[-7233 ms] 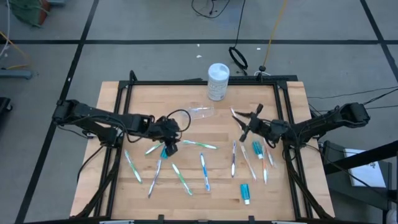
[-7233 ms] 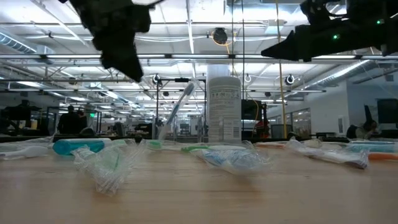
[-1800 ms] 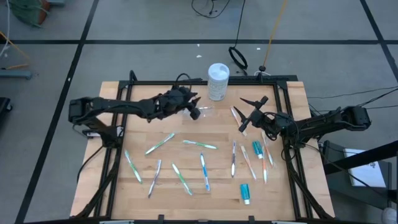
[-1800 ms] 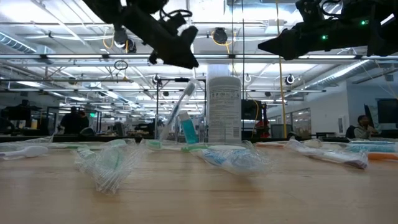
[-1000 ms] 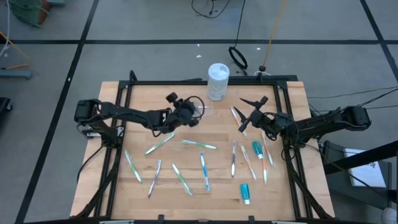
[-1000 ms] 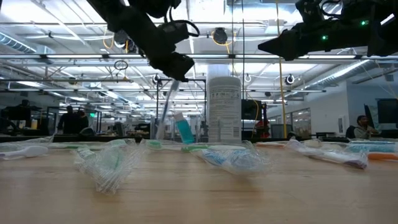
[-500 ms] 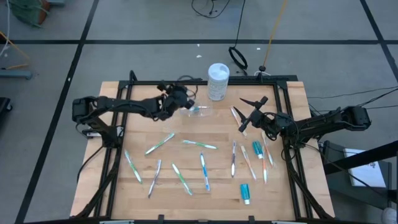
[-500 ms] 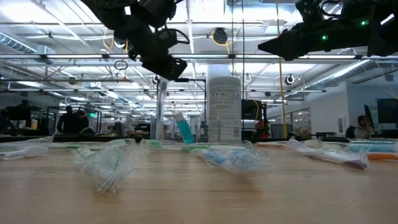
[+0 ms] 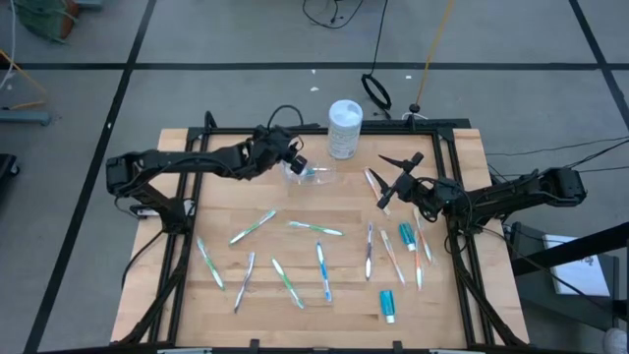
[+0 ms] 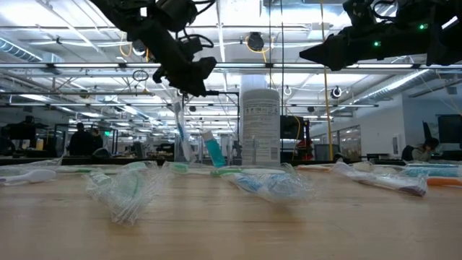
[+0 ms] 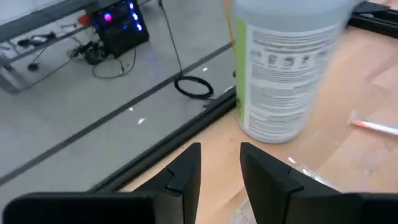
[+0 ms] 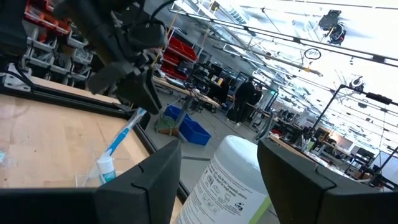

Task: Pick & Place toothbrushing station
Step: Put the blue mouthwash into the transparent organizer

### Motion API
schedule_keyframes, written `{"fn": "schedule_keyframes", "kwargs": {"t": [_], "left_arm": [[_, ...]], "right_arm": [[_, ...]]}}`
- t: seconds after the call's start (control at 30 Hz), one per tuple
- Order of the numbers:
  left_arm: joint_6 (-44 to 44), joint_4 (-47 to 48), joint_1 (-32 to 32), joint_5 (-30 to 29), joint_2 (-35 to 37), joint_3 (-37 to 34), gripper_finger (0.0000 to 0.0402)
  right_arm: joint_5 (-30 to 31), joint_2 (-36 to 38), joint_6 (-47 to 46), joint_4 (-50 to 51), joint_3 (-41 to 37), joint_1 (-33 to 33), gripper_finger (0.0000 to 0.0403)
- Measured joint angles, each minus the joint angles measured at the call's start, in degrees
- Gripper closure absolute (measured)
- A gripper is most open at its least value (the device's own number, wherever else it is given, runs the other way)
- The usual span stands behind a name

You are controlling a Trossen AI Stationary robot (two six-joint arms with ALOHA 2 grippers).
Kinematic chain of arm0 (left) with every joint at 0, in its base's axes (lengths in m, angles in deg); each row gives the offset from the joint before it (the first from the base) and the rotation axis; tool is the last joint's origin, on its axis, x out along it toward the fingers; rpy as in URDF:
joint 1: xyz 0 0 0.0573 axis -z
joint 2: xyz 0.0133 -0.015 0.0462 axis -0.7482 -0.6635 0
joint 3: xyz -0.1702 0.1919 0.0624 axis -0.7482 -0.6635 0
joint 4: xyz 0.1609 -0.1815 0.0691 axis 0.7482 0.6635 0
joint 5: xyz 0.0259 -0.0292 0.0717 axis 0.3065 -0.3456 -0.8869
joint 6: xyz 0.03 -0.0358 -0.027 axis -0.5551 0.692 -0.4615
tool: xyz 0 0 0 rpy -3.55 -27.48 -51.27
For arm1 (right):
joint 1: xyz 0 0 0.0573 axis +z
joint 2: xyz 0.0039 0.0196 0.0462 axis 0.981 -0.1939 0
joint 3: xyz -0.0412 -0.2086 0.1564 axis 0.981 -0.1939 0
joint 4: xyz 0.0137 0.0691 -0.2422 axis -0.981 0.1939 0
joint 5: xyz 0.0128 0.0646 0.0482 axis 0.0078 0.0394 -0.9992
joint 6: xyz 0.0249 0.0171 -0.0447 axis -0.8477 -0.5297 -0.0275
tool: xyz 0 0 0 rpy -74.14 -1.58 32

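The toothbrushing station (image 9: 313, 177), a small clear holder, stands on the table left of the white tub (image 9: 344, 128). A blue toothbrush (image 10: 179, 133) and a teal toothpaste tube (image 10: 211, 149) stand in it. My left gripper (image 9: 295, 162) hovers just above the holder at the toothbrush's upper end, its fingers apart with nothing between them in the left wrist view (image 11: 219, 152). My right gripper (image 9: 385, 187) waits open above the table's right half, clear of everything. My left gripper comes from above, slanting from the table's left. The toothbrush's upper end (image 12: 140, 113) lies right at one finger (image 12: 146, 99). I cannot tell whether they touch. The toothbrush stands nearly upright with its lower end in the holder (image 12: 93, 180).
Several wrapped toothbrushes (image 9: 324, 270) lie scattered over the table's near half, with toothpaste tubes (image 9: 388, 305) at the right. The white tub stands at the far edge, close behind the holder. A black frame (image 9: 447, 197) borders the table.
My left gripper has moved toward the far edge and a little to the right, staying above the holder. The toothbrush's upper end has swung, from leaning right to upright and now slightly left. Its lower end has stayed in the holder.
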Motion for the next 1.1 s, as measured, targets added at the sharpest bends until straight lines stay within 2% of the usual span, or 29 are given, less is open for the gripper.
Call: {"fn": "schedule_keyframes", "kwargs": {"t": [0.23,0.4,0.53,0.63,0.83,0.97,1.1], "left_arm": [[-0.21,1.71,5.12,9.24,-0.55,0.0,0.0284],[3.1,9.53,8.66,12.73,-1.95,-0.04,0.0284],[3.07,14.61,10.82,8.47,-1.91,-0.04,0.0284],[2.85,14.75,10.88,5.85,-1.89,-0.04,0.0284],[5.37,13.39,9.36,7.45,-5.14,-0.04,0.0284],[1.85,8.72,8.34,7.46,-8.44,-0.07,0.0283],[1.39,3.93,7.56,8.68,-8.39,-0.04,0.0283]], "right_arm": [[0.0,0.0,0.0,0.0,0.0,0.0,0.0195],[0.0,0.0,0.0,0.12,0.0,0.0,0.0195],[0.0,0.0,0.0,0.11,0.0,0.0,0.0195],[0.0,0.0,-0.02,0.02,0.0,0.0,0.0195],[-0.02,0.0,-1.45,0.0,0.0,0.0,0.0195],[-0.02,-0.02,-1.51,0.05,0.0,0.0,0.0195],[-0.02,-0.02,-1.46,0.01,0.0,-0.09,0.0195]]}}
